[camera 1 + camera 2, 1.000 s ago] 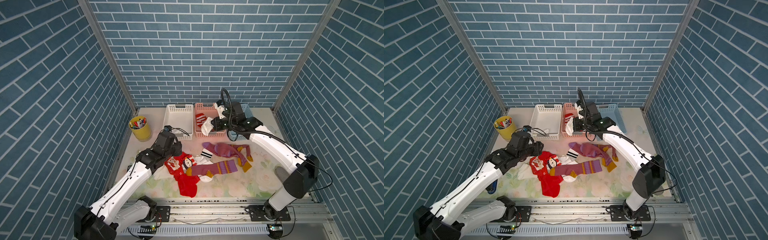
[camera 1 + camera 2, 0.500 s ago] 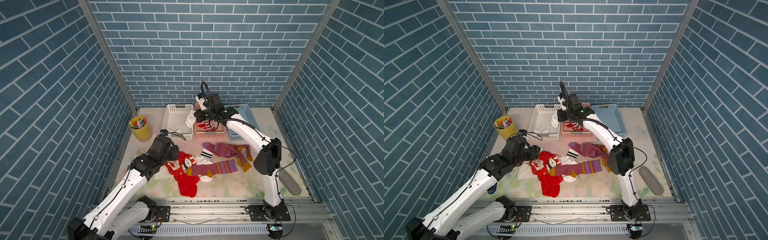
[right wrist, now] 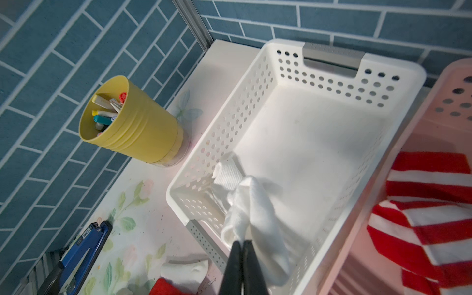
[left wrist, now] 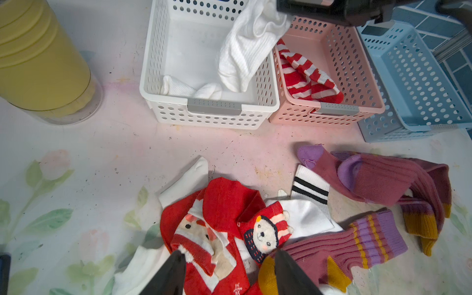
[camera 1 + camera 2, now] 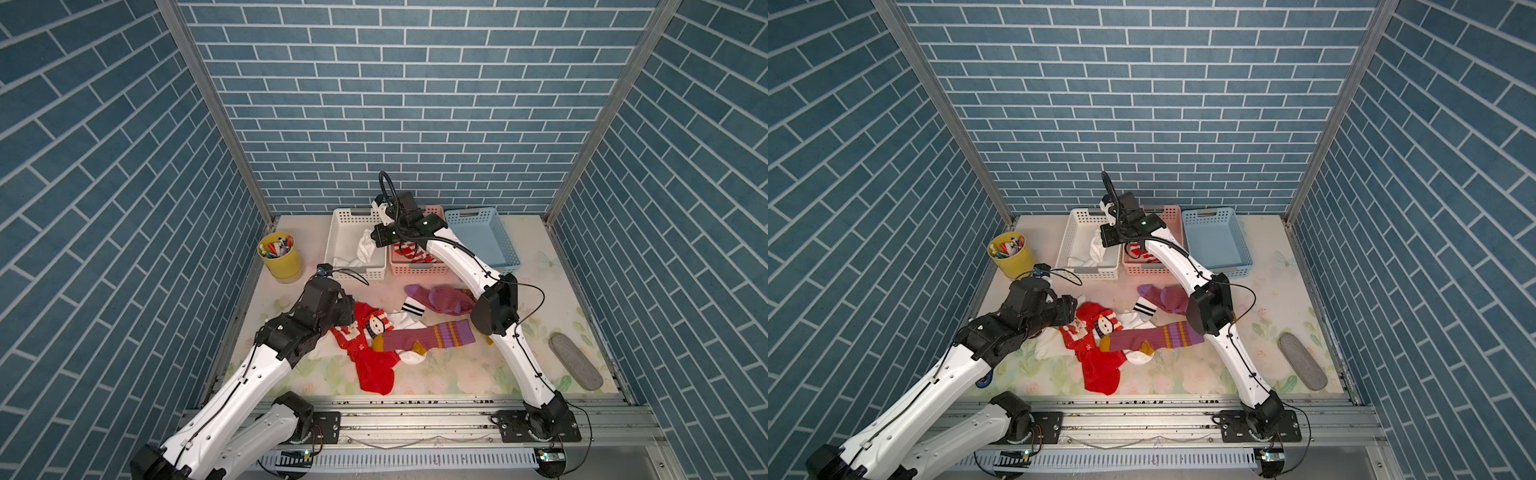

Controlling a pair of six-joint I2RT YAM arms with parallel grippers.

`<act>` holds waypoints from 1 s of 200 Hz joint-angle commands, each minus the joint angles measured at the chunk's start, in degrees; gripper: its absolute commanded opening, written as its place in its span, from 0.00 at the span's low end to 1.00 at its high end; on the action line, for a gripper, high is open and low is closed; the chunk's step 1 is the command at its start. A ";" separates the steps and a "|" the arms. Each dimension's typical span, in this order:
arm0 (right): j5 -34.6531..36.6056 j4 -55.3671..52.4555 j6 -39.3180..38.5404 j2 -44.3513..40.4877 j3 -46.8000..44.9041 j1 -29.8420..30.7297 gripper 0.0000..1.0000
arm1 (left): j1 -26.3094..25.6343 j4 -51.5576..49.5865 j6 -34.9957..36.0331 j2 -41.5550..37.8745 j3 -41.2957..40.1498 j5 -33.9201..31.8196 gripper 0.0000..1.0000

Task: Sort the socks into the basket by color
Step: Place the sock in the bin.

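Two socks (image 4: 306, 76) are binned; a pile (image 5: 374, 345) waits. The right gripper (image 3: 241, 242) pinches a white sock (image 3: 258, 217) over the white basket (image 3: 245, 102); the left gripper (image 4: 228, 252) gapes empty.

Bright and even from overhead in both top views, with soft shadows on the table (image 5: 457, 376). Bows the brick walls (image 5: 83, 166) toward the edges. Tints the table pink beside the pink basket (image 4: 327, 115) in the left wrist view. Blurs left gripper (image 4: 228, 252), right gripper (image 3: 241, 245) and white sock (image 3: 260, 217) close to the lenses.
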 commanded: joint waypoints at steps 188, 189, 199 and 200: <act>9.14 4.19 -2.81 -27.57 -33.40 -0.76 0.42 | -2.29 5.17 -0.25 2.35 -1.42 5.96 0.67; 9.12 4.11 -2.86 -27.46 -33.34 -0.73 0.42 | -2.34 5.16 -0.25 2.32 -1.40 5.95 0.67; 8.98 3.37 -2.78 -26.32 -32.21 -0.74 0.41 | -2.50 5.21 -0.16 2.46 -1.23 5.94 0.67; 8.96 3.30 -2.75 -26.22 -32.13 -0.72 0.41 | -2.49 5.22 -0.16 2.38 -1.26 5.94 0.67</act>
